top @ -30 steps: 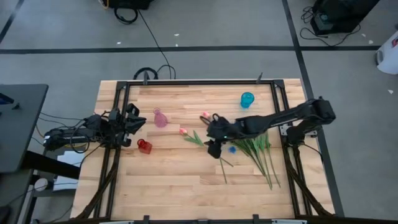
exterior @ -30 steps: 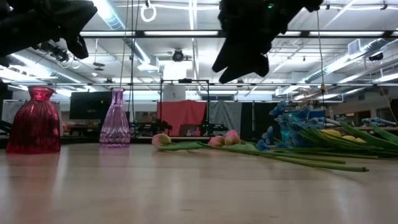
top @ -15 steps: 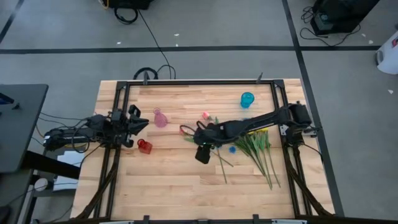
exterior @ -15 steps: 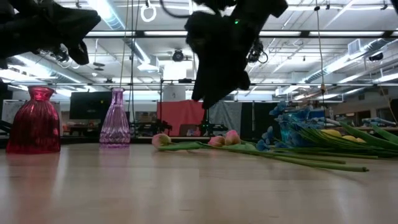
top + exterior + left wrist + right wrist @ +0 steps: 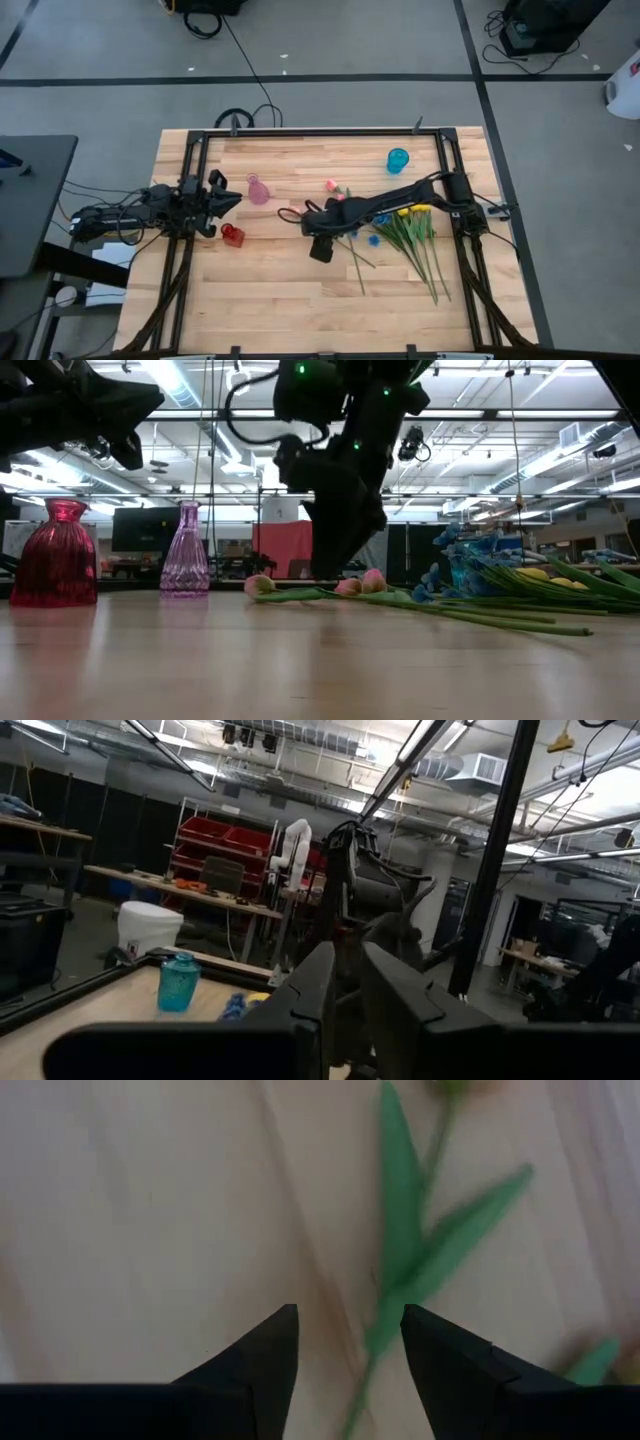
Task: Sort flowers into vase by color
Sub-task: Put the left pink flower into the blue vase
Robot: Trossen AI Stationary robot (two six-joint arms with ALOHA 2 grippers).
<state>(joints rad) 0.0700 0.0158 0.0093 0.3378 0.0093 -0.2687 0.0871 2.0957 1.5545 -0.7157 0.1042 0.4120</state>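
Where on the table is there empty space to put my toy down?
The near half of the table is bare wood, below the red vase and left of the long stems. The far strip between the pink vase and the blue vase is free too. The middle right is crowded with flowers and the right gripper.

No lettering, label, brand or number can be read anywhere in these views. The vases, the table and the room behind carry no legible signs.
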